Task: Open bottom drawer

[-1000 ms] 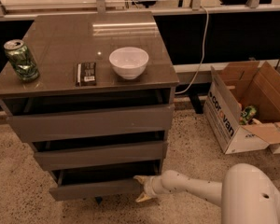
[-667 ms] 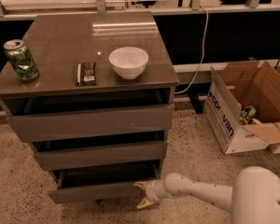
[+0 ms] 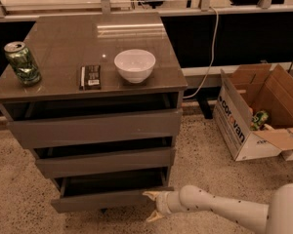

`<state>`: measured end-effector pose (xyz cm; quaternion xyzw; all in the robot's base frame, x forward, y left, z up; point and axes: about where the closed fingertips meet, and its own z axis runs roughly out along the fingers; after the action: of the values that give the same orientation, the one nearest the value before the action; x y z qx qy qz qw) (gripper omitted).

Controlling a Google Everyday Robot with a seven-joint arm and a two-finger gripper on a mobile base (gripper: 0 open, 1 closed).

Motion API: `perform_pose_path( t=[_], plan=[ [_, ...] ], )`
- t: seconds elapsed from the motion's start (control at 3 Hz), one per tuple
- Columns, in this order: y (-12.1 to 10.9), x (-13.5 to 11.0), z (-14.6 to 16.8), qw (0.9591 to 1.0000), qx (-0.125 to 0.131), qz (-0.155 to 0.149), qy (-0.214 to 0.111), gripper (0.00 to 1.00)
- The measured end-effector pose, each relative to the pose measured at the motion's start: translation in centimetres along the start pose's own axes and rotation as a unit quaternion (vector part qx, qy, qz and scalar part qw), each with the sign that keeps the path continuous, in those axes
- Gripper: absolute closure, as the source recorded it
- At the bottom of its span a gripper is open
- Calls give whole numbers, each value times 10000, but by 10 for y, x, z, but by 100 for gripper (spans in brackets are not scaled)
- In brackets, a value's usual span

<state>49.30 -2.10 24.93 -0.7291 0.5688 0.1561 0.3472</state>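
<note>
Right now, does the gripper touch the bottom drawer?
Cannot tell. In the camera view, the gripper overlaps the right end of the bottom drawer; neither contact nor gap shows plainly.

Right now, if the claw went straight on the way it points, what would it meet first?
The claw, low at the right of the cabinet, points left at the bottom drawer. Its slab front would probably come first, though depth is unclear and it may already touch.

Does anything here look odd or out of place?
Nothing looks spilled or broken. The only thing that stands out is the bottom drawer, which juts out past the middle drawer. The gripper sits low at its right end, fingers spread.
</note>
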Motion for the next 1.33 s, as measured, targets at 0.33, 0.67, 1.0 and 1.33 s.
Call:
perform_pose_path(
  t=[0.33, 0.67, 1.0, 1.33],
  plan=[
    [-10, -5, 7, 9999, 130, 9, -82, 29],
    [-16, -5, 19, 9999, 125, 29, -60, 29],
    [-20, 9, 41, 9999, 10, 142, 59, 19],
    [-22, 20, 54, 9996, -103, 239, 145, 0]
  ],
)
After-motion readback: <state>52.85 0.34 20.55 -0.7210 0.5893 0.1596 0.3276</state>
